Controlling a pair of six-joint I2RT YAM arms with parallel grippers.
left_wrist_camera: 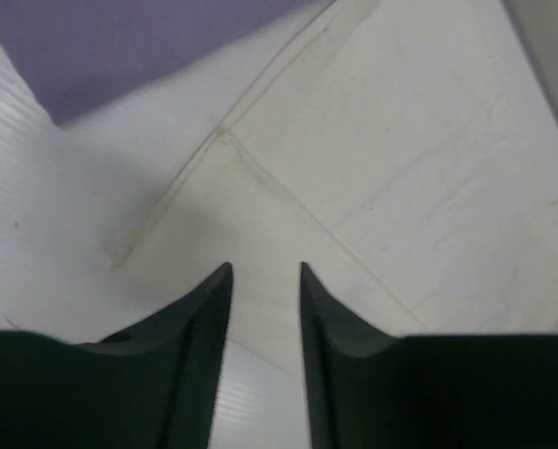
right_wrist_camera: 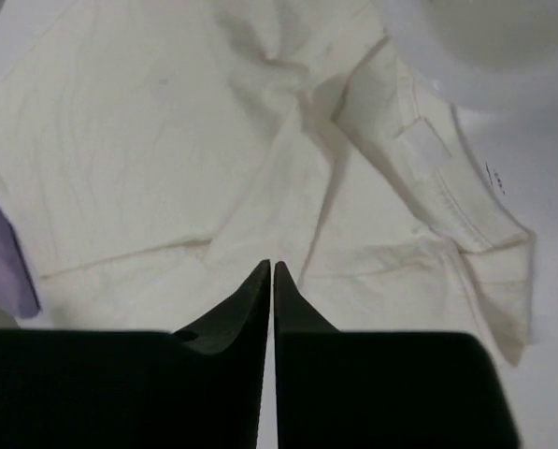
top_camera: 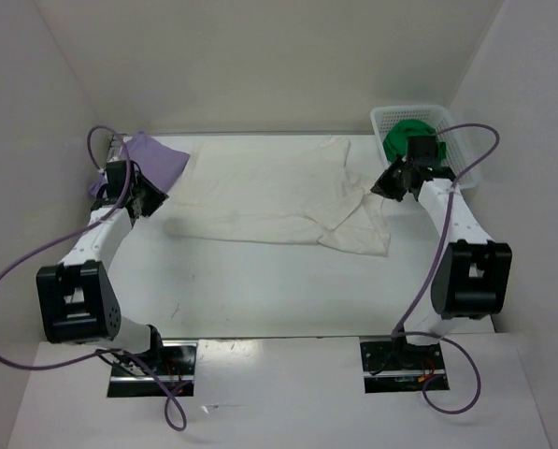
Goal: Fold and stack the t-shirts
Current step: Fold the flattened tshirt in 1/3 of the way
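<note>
Cream white soft cloth fills the middle of the white desk point(top_camera: 260, 299): the cream white t-shirt point(top_camera: 260, 192) lies spread nearly flat, its body smoothed out and its right end rumpled and doubled over near the right arm, likely laid open like this so it can be folded in place. The lavender purple t-shirt point(top_camera: 157, 157) sits as a compact, seemingly folded patch at the far left corner, just beside the cream white t-shirt's left edge, which reads as the start of the stack. The bright green t-shirt point(top_camera: 407, 136) is bunched inside the white plastic mesh basket point(top_camera: 468, 161) at the far right, apparently waiting its turn. The left gripper point(left_wrist_camera: 264, 271) hovers low over the cream cloth's left edge, its fingers parted and empty, with bare cloth visible in the gap. The right gripper point(right_wrist_camera: 271, 267) hangs above the crumpled right end, fingers drawn almost together with only a sliver between them and nothing pinched. By my reading the cream white t-shirt is mid-fold, and the arms are posed at opposite ends to take matching holds.
</note>
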